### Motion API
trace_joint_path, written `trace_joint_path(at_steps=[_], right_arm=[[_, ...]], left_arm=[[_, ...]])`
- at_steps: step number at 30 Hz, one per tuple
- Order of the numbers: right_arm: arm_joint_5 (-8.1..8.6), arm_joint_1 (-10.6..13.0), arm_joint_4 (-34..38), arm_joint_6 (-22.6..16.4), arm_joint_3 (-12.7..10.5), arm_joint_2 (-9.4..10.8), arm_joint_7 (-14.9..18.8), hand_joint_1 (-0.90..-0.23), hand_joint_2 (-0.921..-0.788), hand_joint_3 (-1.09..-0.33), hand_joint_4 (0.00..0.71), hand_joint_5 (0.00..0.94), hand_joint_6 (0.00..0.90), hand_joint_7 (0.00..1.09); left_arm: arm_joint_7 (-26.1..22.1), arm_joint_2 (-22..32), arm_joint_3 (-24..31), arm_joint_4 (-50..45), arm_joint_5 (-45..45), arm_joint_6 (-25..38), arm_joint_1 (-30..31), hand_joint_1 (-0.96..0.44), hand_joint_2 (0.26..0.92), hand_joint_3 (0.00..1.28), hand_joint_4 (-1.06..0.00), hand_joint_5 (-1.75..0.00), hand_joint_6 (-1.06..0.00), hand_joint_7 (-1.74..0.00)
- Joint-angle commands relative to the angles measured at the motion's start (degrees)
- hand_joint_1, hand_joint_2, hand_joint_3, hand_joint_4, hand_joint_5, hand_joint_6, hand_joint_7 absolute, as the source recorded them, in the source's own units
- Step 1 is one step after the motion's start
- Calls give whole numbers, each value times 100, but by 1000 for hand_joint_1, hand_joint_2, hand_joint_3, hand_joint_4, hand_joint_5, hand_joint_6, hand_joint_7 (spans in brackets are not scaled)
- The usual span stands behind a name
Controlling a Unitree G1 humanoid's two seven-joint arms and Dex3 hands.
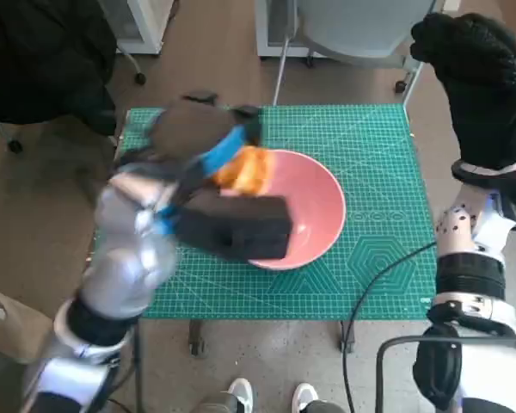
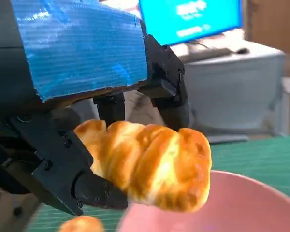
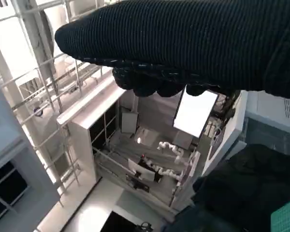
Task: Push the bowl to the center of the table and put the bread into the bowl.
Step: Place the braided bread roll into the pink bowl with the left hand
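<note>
So at that moment there was one pink bowl (image 1: 314, 211) sitting on the green cutting mat (image 1: 370, 146) that covered the tabletop, roughly in the middle of it, maybe a touch toward my right side. One piece of bread (image 2: 150, 162), a golden twisted croissant-looking thing, was pinched in my left hand (image 1: 215, 185), with the black fingers (image 2: 82, 186) clamped on it from both sides. From my head camera the bread (image 1: 245, 169) sat over the bowl's left rim, and my wrist camera showed it hanging just above the pink rim (image 2: 232, 193), not down inside. I couldn't see anything lying in the bowl; my own hand blocked part of the inside, so no promises there. The wrist camera also caught a small golden blob (image 2: 82, 224) low down beside the bowl, too blurry to tell what it was. My right hand (image 1: 477, 73), the gloved one, was up off the tabletop past its right edge, holding nothing, fingers curled in a bit as far as I could make out. One black cable (image 1: 374, 288) ran across the mat's near right corner.
</note>
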Motion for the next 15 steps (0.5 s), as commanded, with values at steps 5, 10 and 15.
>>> trace_joint_path(at_steps=[5,10,15], right_arm=[[-20,229,-99,1,-11,-80,-25,-780,-921,-773,224,0,304,2],[-27,250,-110,-14,-13,-99,-46,-774,-921,-784,220,0,300,0],[-33,279,-154,-9,-1,-107,-76,-772,-921,-786,219,0,299,0]], left_arm=[[209,-396,-148,1150,-420,-196,-725,368,723,700,-397,-1645,-612,-345],[315,-489,-220,1329,-550,-232,-789,377,669,833,-368,-1723,-428,-187],[521,-495,-366,1546,-523,-341,-792,373,689,821,-340,-1743,-330,-92]])
